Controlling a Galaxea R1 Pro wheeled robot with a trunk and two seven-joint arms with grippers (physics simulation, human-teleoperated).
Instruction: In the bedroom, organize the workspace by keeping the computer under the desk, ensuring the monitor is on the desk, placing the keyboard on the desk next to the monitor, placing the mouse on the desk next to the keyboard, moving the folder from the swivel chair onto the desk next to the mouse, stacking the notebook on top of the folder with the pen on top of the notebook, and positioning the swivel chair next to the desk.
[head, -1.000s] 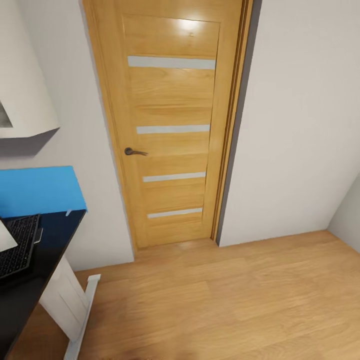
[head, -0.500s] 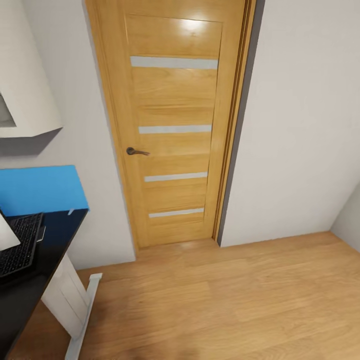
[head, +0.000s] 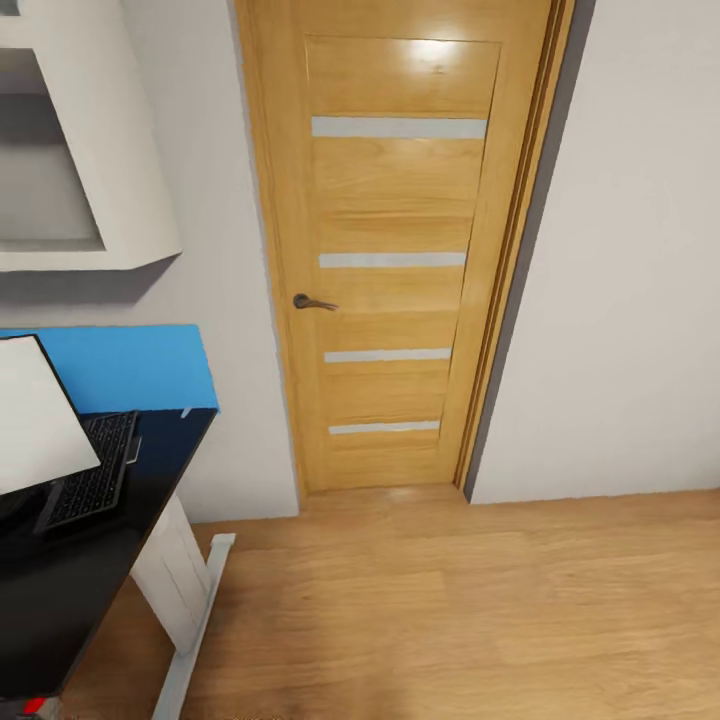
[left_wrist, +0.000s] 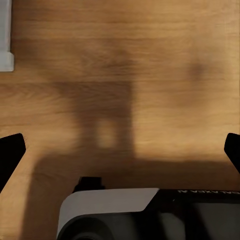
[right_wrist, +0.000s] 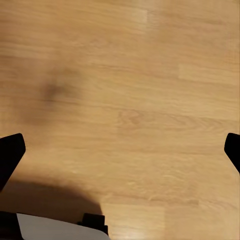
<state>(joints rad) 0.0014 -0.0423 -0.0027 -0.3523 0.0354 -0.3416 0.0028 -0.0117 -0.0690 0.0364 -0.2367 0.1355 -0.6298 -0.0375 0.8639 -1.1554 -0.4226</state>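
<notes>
Head view: high vantage, looking forward and down at a closed oak door (head: 400, 260) in a pale wall, floor (head: 450, 610) below, the corner of the desk (head: 80, 570) at lower left.
Left wrist view: looks straight down along the left gripper (left_wrist: 120, 152) at shadowed wood floor (left_wrist: 150, 75), well above it, fingertips (left_wrist: 10, 152) at both side edges.
Right wrist view: looks straight down along the right gripper (right_wrist: 120, 152) at wood floor (right_wrist: 140, 90), similarly well above it.
Shared ground: all three show the same light plank floor; exact overlap cannot be told.
</notes>
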